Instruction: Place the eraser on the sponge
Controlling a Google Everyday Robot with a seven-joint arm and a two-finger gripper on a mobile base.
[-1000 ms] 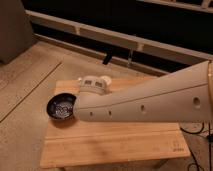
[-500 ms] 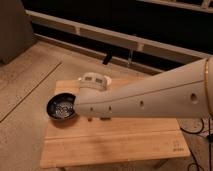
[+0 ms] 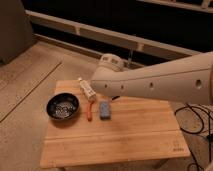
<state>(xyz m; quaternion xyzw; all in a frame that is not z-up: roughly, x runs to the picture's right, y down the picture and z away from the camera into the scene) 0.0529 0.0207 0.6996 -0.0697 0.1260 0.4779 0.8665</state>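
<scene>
Since the sponge (image 3: pixel 104 110) shows a bare top with nothing resting on it, the eraser is plainly not yet where the task wants it, and I judge the step in hand to be fetching or carrying the eraser toward that block. Just behind the sponge and a little to its left, a white oblong piece with a dark band (image 3: pixel 86 88) pokes out from under the arm (image 3: pixel 160 82). It may be the eraser, though I cannot tell that, nor whether it lies on the table (image 3: pixel 120 137) or is held. The end effector (image 3: pixel 114 98) sits just behind the sponge, almost wholly hidden by the arm's bulky fore-part. Only a dark sliver under the arm's lower edge may belong to it, so I cannot tell how far open it is or what it holds.

The next move calls for bringing the eraser squarely over the sponge, setting it down level and letting go gently, since the target is small and soft. An orange-red stick (image 3: pixel 90 111) lies just left of the sponge, and a black bowl (image 3: pixel 62 107) stands further left.

The sponge is a small flat blue-grey rectangle, lying flat, long side running away from the camera
</scene>
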